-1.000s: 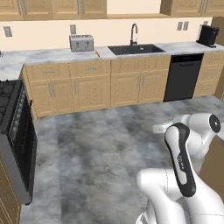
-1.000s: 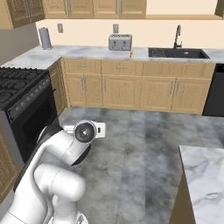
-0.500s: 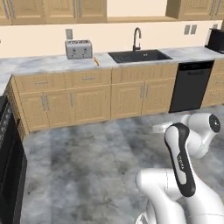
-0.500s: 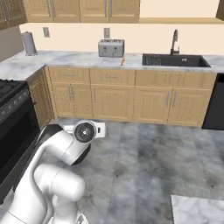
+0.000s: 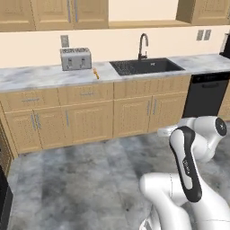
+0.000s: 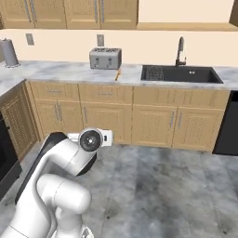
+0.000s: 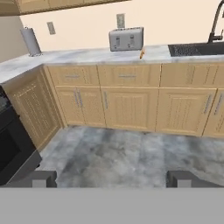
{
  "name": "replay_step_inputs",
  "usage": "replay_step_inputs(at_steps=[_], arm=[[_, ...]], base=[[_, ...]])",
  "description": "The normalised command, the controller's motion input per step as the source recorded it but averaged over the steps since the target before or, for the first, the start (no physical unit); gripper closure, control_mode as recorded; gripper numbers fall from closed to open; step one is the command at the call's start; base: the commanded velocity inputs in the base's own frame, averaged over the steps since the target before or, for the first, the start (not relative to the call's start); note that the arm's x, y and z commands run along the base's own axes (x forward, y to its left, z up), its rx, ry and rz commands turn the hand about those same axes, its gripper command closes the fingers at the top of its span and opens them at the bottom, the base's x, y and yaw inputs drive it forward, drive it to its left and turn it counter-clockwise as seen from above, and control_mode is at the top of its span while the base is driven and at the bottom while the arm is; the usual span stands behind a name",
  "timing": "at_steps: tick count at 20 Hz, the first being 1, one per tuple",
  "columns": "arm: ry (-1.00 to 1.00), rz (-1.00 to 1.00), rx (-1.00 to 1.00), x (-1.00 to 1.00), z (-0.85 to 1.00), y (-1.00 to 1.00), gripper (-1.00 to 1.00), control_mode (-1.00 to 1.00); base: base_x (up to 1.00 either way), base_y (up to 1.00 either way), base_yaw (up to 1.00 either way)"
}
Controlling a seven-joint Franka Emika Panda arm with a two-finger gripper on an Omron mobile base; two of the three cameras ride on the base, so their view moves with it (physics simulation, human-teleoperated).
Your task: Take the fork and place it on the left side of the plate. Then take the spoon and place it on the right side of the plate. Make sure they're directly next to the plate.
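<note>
Grey marble counter (image 5: 36, 77) runs along the wall above pale wood cabinets (image 6: 107, 116), with a dark sink (image 5: 146, 66) and a silver toaster (image 7: 126, 39) on it. An orange-handled fork (image 7: 142, 54) (small, details unclear) lies just beside the toaster. The gripper (image 7: 112, 178) hangs over the floor with jaws spread wide, grasping nothing.
</note>
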Motion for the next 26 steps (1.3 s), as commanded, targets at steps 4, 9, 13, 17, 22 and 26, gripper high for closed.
replay_step_inputs(at_steps=[4,9,13,17,22,26], arm=[[0.00,0.00,0.00,0.00,0.00,0.00,-1.00,1.00],[0.00,0.00,0.00,0.00,0.00,0.00,-1.00,1.00],[0.00,0.00,0.00,0.00,0.00,0.00,-1.00,1.00],[0.00,0.00,0.00,0.00,0.00,0.00,-1.00,1.00],[0.00,0.00,0.00,0.00,0.00,0.00,-1.00,1.00],[0.00,0.00,0.00,0.00,0.00,0.00,-1.00,1.00]], base=[[1.00,-0.13,0.00],[1.00,-0.11,0.00],[1.00,-0.13,0.00],[1.00,-0.08,0.00],[1.00,-0.06,0.00],[1.00,-0.03,0.00]])
